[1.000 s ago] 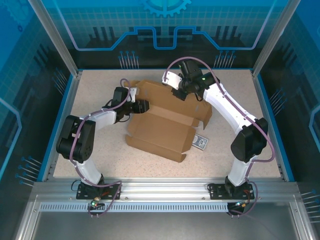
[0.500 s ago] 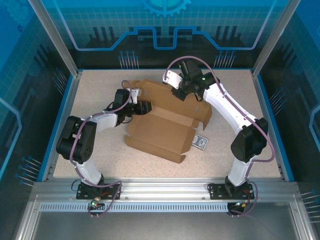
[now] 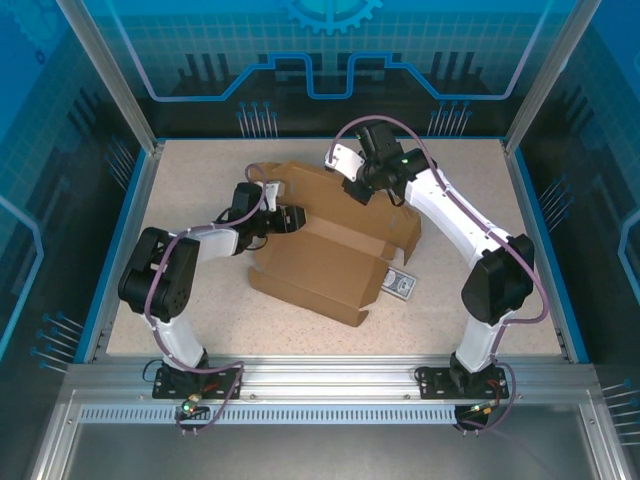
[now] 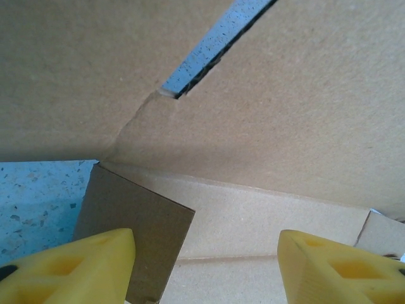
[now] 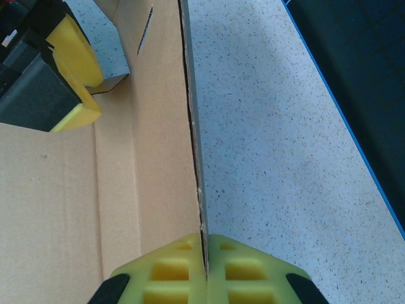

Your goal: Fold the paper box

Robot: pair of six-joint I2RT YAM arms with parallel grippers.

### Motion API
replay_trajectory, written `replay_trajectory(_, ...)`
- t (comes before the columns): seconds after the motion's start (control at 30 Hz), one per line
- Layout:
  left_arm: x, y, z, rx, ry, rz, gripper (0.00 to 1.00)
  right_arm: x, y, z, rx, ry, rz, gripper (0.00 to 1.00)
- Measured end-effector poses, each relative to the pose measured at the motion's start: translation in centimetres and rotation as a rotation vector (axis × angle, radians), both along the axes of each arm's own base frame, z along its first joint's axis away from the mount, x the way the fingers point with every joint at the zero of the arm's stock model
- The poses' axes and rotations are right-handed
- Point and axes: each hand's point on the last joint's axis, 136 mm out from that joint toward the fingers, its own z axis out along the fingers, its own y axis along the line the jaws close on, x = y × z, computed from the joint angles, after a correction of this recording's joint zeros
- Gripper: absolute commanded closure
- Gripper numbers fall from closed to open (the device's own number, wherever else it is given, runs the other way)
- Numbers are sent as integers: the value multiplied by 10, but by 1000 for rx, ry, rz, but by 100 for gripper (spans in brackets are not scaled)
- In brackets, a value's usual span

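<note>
Item: right gripper [image 5: 204,273]; state closed, its yellow fingers [image 5: 168,272] pinched together on the thin top edge of an upright cardboard panel [image 5: 161,158]; seen from above, right gripper [image 3: 373,192] sits at the far right part of the paper box [image 3: 325,255], the arm reaching in from the right.

Item: left gripper [image 4: 205,266]; state open, its yellow fingers [image 4: 95,259] set well apart, nothing clamped between them; a small brown flap [image 4: 136,218] stands just beside one finger; past it, a broad cardboard face with a narrow slit [image 4: 215,47] through which the speckled surface shows; from above, left gripper [image 3: 283,220] rests at the left side of the box, pointing right into it; in the right wrist view the same left gripper [image 5: 63,76] appears on the inner side of the held panel.

Item: paper box; plain brown cardboard, partly raised, walls up along some sides; lies in the middle of the table [image 3: 200,300], slightly toward the far half, between the two grippers.

Item: card [image 3: 400,284]; small, blue and white; flat on the table just beside the near right end of the box.

Item: table; pale speckled top, blue rim.
</note>
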Motion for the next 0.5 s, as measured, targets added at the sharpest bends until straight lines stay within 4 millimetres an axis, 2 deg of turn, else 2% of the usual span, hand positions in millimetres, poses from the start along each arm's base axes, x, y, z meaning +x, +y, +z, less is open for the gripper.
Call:
replay_trajectory(0.13,-4,1,1,-1,-2,1,33,3,-2,-1,-8,-11,-10,99)
replay_trajectory(0.27,-12,7,15,-6,-22,9,31,4,-3,-4,-13,-14,-17,99)
replay_trajectory(0.37,-14,16,36,-15,-65,27,30,4,-3,-4,-15,-16,-18,99)
replay_trajectory(0.5,-13,32,76,-36,-152,62,29,5,-3,-3,-12,-21,-18,99)
